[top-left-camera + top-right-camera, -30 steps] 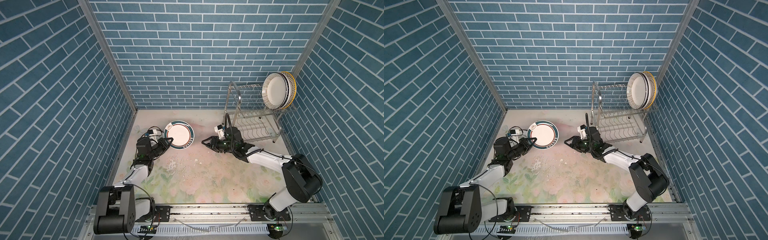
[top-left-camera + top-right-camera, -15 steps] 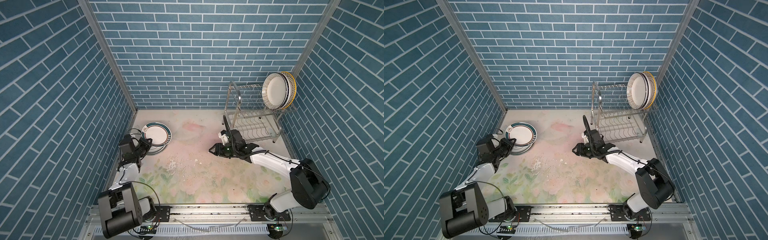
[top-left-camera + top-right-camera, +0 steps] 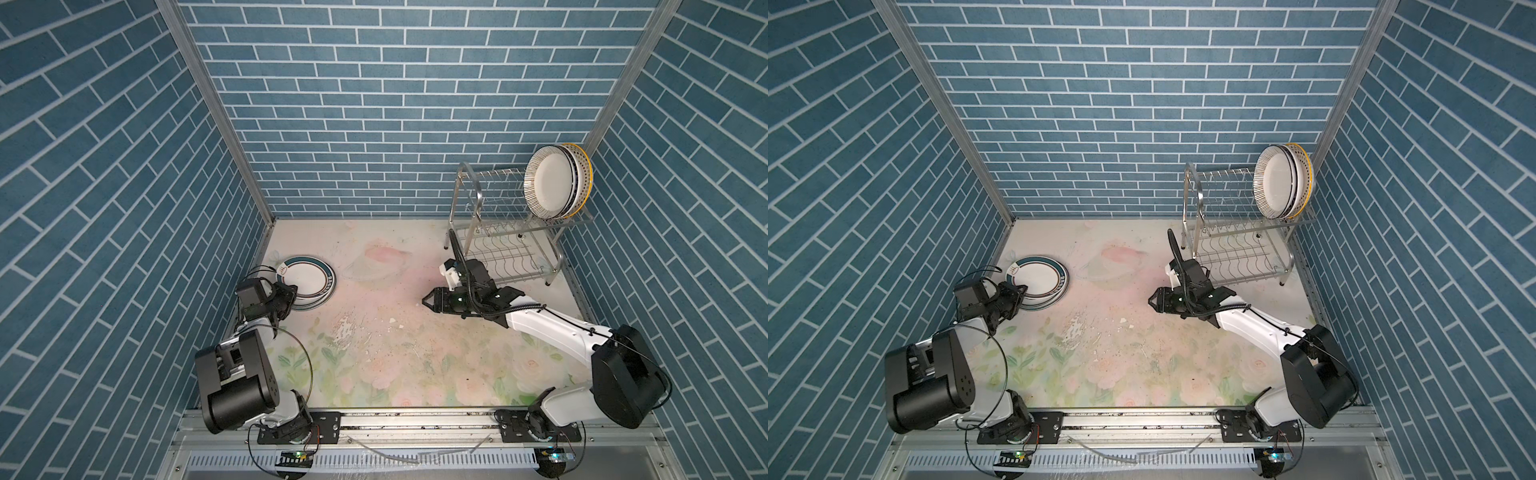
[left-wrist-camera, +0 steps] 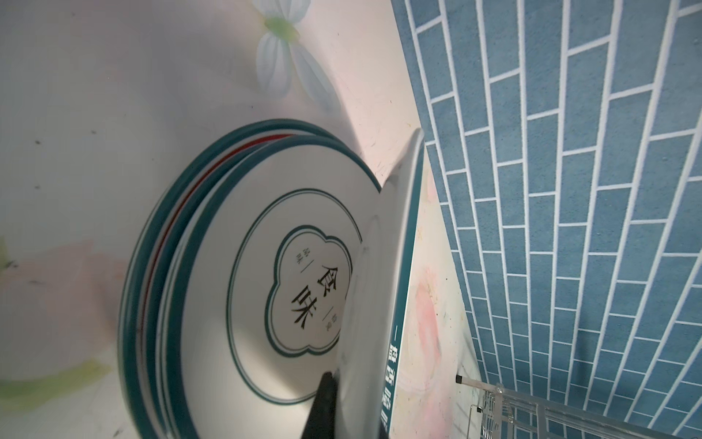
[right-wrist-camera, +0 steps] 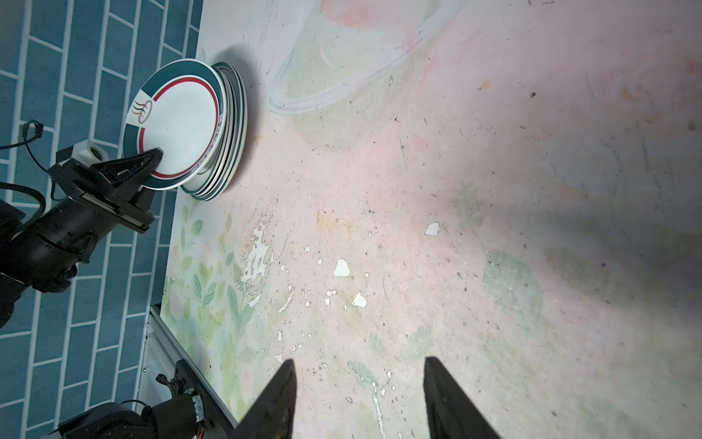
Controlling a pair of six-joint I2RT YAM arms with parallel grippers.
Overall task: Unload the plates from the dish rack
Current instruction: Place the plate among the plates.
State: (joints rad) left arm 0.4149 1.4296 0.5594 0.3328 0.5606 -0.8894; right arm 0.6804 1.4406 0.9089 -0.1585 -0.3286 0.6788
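Jaws of the right arm: apart, empty, over the desk [image 3: 374, 353]. Jaws of the left arm clamp a teal-rimmed plate [image 5: 178, 121] by its edge, tilted above the stack [image 5: 234, 129]. Farther back, more plates [image 3: 552, 185] stand on the rack [image 3: 498, 259] — likely brittle, slick — grip rims.

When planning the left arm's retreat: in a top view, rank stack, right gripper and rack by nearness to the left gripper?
From the left gripper, gripping a plate:
1. Stack, just beside it, left side.
2. Right gripper, mid-table.
3. Rack, far right corner.
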